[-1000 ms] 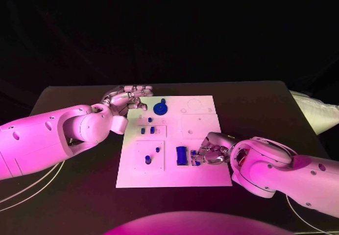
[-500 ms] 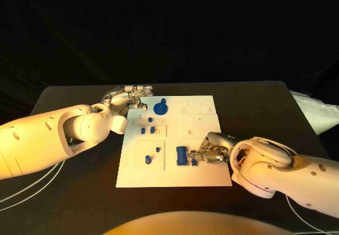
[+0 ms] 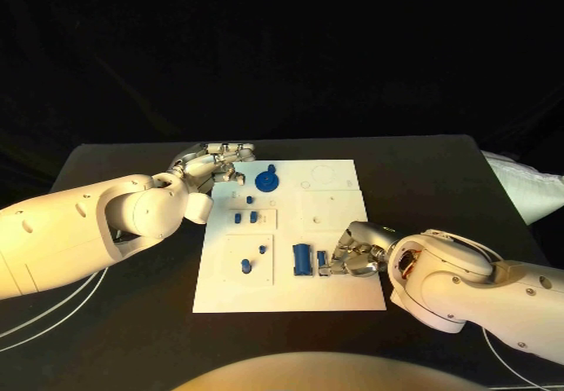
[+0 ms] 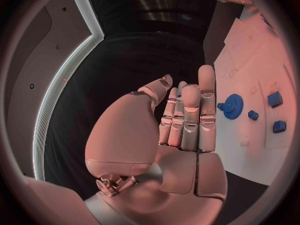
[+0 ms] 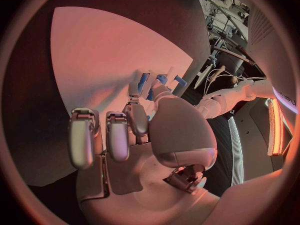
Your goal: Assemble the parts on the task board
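Item: task board (image 3: pixel 335 297), white, mid-table. My right hand (image 3: pixel 353 254) has edged slightly nearer me along its right edge, fingers curled beside the small blue part (image 3: pixel 321 259); grip: cannot tell. Left hand (image 3: pixel 215 165), unmoved at the board's far-left corner, fingers straight, holds nothing. Seating looks unfinished.

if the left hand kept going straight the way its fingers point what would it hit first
Probably the blue gear at the far end of the task board. The left hand has its fingers straight, reaching toward that gear, with nothing between. Its height above the board is unclear, so it might pass over.

Task board (image 3: pixel 335 293) mid-table (image 3: pixel 447 175); gear (image 3: pixel 268 177) at far end.
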Robot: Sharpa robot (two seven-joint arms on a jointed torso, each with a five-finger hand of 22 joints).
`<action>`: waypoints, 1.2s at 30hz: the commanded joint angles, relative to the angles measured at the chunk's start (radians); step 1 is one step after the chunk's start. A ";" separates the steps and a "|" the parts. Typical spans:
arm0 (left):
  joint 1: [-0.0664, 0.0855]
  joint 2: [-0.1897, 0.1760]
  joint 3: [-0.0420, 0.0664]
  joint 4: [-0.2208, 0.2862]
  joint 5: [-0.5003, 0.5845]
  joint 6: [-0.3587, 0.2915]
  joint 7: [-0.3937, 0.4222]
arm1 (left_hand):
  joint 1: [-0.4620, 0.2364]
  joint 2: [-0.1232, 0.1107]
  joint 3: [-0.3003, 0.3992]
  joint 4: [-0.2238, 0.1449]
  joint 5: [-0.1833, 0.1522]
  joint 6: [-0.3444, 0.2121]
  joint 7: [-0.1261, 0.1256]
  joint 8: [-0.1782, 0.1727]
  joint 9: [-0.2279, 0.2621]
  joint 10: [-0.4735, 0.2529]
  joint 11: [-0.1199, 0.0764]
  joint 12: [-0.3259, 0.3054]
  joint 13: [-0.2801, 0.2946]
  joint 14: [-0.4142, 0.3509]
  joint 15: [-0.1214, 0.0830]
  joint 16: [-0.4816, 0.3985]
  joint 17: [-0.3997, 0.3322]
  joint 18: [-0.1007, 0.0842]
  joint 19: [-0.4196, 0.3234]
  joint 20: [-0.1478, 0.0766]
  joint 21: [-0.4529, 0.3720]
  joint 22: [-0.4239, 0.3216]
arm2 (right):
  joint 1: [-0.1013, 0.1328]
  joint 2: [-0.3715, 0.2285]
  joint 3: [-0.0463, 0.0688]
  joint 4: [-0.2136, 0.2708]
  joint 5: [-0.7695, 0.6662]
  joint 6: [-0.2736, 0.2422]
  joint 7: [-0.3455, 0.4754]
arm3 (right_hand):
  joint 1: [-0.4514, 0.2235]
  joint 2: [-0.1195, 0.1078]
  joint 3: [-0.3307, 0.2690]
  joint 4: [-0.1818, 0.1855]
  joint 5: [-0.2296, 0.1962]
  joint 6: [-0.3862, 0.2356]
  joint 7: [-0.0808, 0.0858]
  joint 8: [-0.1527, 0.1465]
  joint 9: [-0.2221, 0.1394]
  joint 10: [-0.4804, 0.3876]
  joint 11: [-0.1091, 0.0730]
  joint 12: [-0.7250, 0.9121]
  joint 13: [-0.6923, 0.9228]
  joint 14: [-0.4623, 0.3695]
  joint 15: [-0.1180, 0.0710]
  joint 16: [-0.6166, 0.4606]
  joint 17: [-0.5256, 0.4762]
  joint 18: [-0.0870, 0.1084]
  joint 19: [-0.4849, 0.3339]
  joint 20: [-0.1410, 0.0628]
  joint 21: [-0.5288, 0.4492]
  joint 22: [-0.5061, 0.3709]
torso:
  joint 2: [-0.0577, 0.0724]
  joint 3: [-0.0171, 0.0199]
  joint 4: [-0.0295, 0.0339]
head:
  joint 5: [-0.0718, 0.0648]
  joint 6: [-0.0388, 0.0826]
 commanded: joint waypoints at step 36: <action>-0.065 0.180 0.000 -0.262 0.090 -0.114 0.150 | -0.400 0.135 -0.212 0.016 -0.031 -0.331 -0.065 -0.115 -0.069 -0.415 0.017 -0.197 -0.082 -0.608 0.083 -0.958 -0.561 -0.041 -0.703 0.084 -0.572 -0.557 | 0.148 0.230 0.015 -0.721 1.206 -0.051 0.887 | -0.206 0.044 0.053 -0.155 -0.039 -0.541 0.081 -0.162 -0.262 -0.735 0.137 -1.176 -1.178 -0.723 0.166 -1.405 -1.027 0.071 -0.769 0.132 -1.310 -1.219 | -0.114 -0.0298 -0.0065 | -0.008 0.135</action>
